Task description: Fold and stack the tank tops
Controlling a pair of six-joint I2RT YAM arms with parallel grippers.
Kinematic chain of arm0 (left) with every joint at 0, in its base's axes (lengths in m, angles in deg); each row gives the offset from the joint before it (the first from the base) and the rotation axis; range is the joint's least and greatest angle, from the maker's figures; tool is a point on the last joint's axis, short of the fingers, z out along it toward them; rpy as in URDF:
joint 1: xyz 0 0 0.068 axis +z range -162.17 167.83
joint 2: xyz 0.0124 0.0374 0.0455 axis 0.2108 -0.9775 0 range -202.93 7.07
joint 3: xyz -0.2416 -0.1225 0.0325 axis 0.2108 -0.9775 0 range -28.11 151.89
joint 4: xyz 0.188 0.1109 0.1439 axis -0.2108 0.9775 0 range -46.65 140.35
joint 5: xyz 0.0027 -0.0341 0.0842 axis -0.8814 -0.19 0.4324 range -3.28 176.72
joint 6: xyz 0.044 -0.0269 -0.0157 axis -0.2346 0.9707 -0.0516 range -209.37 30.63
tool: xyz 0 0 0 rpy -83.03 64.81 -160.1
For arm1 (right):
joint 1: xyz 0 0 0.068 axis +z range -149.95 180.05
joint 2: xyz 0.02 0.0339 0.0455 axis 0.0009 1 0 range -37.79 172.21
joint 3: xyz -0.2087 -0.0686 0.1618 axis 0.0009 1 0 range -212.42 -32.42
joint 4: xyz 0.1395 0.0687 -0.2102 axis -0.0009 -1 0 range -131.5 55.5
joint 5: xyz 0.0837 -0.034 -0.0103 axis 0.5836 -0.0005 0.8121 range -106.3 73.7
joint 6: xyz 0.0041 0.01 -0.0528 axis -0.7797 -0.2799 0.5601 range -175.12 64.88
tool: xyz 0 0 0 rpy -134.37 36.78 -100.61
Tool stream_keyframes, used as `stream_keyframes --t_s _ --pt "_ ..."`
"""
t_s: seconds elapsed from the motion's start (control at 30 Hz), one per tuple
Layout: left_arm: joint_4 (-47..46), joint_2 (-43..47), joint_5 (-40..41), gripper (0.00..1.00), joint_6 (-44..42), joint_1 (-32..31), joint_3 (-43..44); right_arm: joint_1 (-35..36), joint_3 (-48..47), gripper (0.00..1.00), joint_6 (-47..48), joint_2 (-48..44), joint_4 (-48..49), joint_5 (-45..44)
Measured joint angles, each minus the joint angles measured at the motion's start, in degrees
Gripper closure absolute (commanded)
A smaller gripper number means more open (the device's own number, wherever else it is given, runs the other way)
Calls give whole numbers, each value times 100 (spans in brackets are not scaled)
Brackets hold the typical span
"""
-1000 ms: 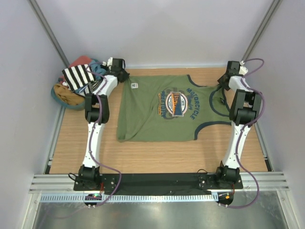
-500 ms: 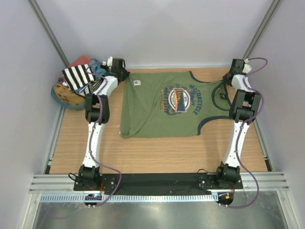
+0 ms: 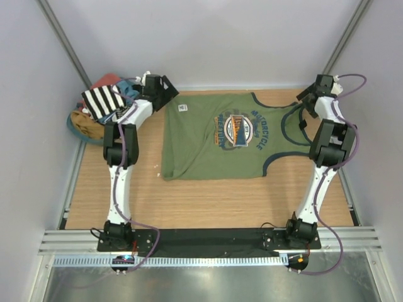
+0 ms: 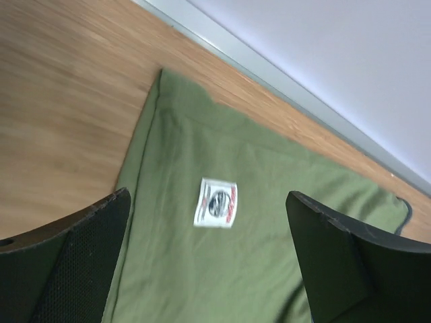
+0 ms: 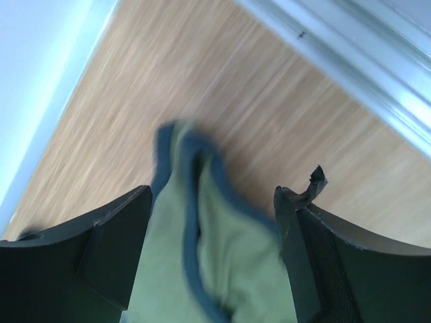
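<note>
**Both My Grippers Are Open Over the Green Top**

I work on a wooden table (image 3: 208, 201) with white walls (image 3: 208, 38) all around it.

Far over on the left, in the back corner, there is a little heap of clothes. The striped tank top (image 3: 104, 100) lies on top of the heap, black and white, all bunched up. A red cloth (image 3: 106, 80) peeks out behind it. A light blue cloth (image 3: 130, 90) is just beside it, and a brown cloth (image 3: 85, 126) lies under it at the front.

Next comes my left gripper (image 4: 205, 198). It hangs over the back left corner of the green tank top (image 3: 208, 141). Its fingers are spread wide apart and there is nothing between them. Under it I can see a small white label (image 4: 215, 202) on the green cloth.

The green tank top lies spread out flat in the middle of the table, near the back. Its bottom edge points left and its straps point right. A round picture patch (image 3: 238, 131) is on its chest.

On the right is my right gripper (image 5: 212, 195), at the back right corner. Its fingers are wide apart too and they pinch nothing. A strap (image 5: 195, 202) with a dark blue edge lies on the wood under it. That view is blurry.
</note>
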Motion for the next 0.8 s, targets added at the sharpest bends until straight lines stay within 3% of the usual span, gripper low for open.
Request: stream_keyframes --t_s 0.13,0.2,0.37,0.57,0.73,0.8 --pt "151 1200 131 2 -243 -107 -1036 247 1333 27 68 -1532 11 -55" --pt "271 1897 334 3 -380 -271 -1513 376 2166 35 79 -2503 136 -17" --pt "546 3567 894 14 -584 -1014 -2658 577 3888 44 61 -4389 400 177" --pt "890 5235 1200 26 -603 -1683 -4634 1370 5650 43 195 -5681 166 238" --pt "1364 5967 1453 25 -588 -1930 -6092 1871 6826 44 363 -6776 -92 382" --pt "1517 6251 1488 25 -584 -2070 -6544 2031 7197 50 424 -7073 -181 374"
